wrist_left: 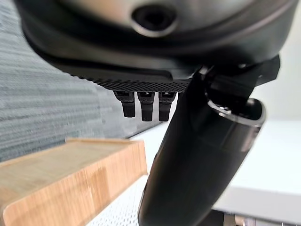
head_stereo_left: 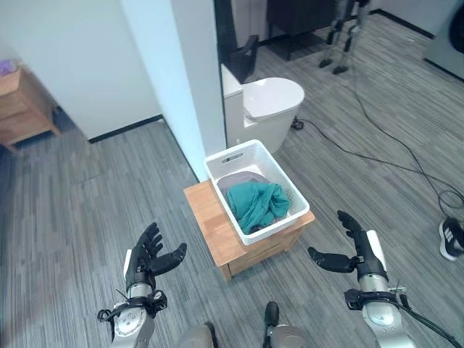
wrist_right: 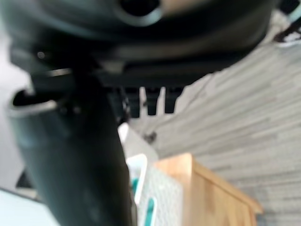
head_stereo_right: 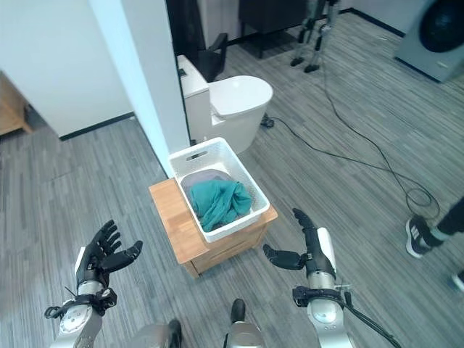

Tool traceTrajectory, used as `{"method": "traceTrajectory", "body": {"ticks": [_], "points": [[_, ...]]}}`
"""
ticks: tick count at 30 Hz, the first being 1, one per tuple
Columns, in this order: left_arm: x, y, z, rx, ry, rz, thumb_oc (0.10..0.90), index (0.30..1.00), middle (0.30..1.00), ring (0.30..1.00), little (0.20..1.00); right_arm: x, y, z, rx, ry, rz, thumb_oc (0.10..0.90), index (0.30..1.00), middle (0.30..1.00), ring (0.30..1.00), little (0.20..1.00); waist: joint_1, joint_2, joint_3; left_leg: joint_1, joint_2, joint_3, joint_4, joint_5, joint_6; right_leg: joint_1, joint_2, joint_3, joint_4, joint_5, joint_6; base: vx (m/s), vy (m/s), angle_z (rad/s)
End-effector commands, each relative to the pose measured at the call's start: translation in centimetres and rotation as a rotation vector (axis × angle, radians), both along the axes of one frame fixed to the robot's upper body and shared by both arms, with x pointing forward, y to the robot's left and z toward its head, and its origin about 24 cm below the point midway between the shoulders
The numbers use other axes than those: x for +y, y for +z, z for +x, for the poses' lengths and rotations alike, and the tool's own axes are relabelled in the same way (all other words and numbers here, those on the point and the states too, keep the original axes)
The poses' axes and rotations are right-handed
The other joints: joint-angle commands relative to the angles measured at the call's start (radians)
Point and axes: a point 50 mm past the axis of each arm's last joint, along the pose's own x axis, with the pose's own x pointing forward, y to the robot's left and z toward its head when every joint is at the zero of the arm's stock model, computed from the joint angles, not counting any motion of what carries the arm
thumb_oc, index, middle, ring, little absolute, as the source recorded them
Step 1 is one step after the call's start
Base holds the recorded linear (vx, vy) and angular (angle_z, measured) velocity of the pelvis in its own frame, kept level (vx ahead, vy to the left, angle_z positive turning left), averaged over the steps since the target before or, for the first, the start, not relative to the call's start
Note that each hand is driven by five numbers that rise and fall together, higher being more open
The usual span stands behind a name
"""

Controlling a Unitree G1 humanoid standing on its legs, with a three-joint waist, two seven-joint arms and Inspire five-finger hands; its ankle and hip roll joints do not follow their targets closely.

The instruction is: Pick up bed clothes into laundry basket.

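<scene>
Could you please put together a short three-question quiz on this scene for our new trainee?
1. True or false: the teal cloth lies inside the white laundry basket.
2. What does the basket stand on? A) the floor B) a low wooden table C) the white toilet
3. Fill in: the left hand and the right hand are both ____ and hold nothing.

Key
1. True; a grey cloth lies behind it in the basket.
2. B.
3. Open; they are apart from the table, one on each side of it.
</scene>
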Motion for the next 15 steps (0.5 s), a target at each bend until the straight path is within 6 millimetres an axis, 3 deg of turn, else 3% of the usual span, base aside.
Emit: {"method": "traceTrajectory", "body": {"ticks": [1,2,3,5,7,10,12,15], "points": [[1.6,4.2,2.1,-0.212,-0.013,0.107,0.800,0.900,0.900,0.900,0.900,-0.1,3.8,2.3,-0.222,0.020,-0.069,0.800,0.900,0.900,0.900,0.900,0.010,-0.024,-0.062,0.019,0.070,-0.018,0.051,0.061,-0.021,0.022,-0.011,0.011,0.042,-0.139,0.064,-0.07,0.253,0.07],[1.5,4.1,2.1,-0.206,-0.023,0.119,0.800,0.900,0.900,0.900,0.900,-0.1,3.9,2.3,-0.223,0.022,-0.073,0.800,0.900,0.900,0.900,0.900,0.001,-0.019,-0.071,0.048,0.093,-0.012,0.009,0.056,-0.022,0.016,-0.013,0.009,0.051,-0.140,0.071,-0.07,0.375,0.19],[1.3,4.2,2.0,-0.202,-0.041,0.138,0.800,0.900,0.900,0.900,0.900,0.0,4.0,2.3,-0.226,0.033,-0.088,0.800,0.900,0.900,0.900,0.900,-0.014,-0.004,-0.091,0.132,0.111,-0.002,-0.124,0.035,-0.032,-0.020,-0.015,0.005,0.079,-0.127,0.089,-0.03,0.275,0.20],[0.9,4.2,2.1,-0.207,-0.051,0.128,0.800,0.900,0.900,0.900,0.900,-0.1,4.2,2.2,-0.225,0.036,-0.110,0.800,0.900,0.900,0.900,0.900,-0.024,-0.003,-0.095,0.169,0.112,0.006,-0.213,0.017,-0.031,-0.042,-0.029,0.000,0.098,-0.115,0.105,-0.14,0.283,-0.02],[0.7,4.4,2.4,-0.216,-0.075,0.140,0.800,0.900,0.900,0.900,0.900,0.2,4.0,2.1,-0.217,0.034,-0.122,0.800,0.900,0.900,0.900,0.900,-0.039,0.000,-0.099,0.232,0.081,0.038,-0.358,0.017,-0.024,-0.105,-0.058,0.012,0.101,-0.055,0.149,-0.26,0.326,0.02],[0.7,5.1,3.3,-0.245,-0.099,0.177,0.800,0.900,0.900,0.900,0.900,1.2,4.0,2.5,-0.250,0.024,-0.077,0.800,0.900,0.900,0.900,0.900,-0.035,-0.014,-0.075,0.213,0.049,0.056,-0.381,0.023,-0.012,-0.167,-0.091,0.057,0.085,0.034,0.211,-0.32,0.161,0.06],[0.8,5.4,3.5,-0.255,-0.103,0.186,0.800,0.900,0.900,0.900,0.900,1.6,3.9,2.6,-0.256,0.024,-0.061,0.800,0.900,0.900,0.900,0.900,-0.029,-0.008,-0.059,0.203,0.048,0.058,-0.381,0.029,-0.003,-0.174,-0.083,0.070,0.098,0.020,0.213,-0.34,0.091,0.01],[1.4,5.5,3.5,-0.244,-0.095,0.212,0.800,0.900,0.900,0.900,0.900,2.7,3.6,3.4,-0.255,0.057,-0.039,0.800,0.900,0.900,0.900,0.900,0.023,-0.006,-0.044,0.140,0.022,0.093,-0.370,0.069,0.035,-0.123,-0.084,0.049,0.227,-0.079,0.173,-0.37,0.115,-0.34]]}}
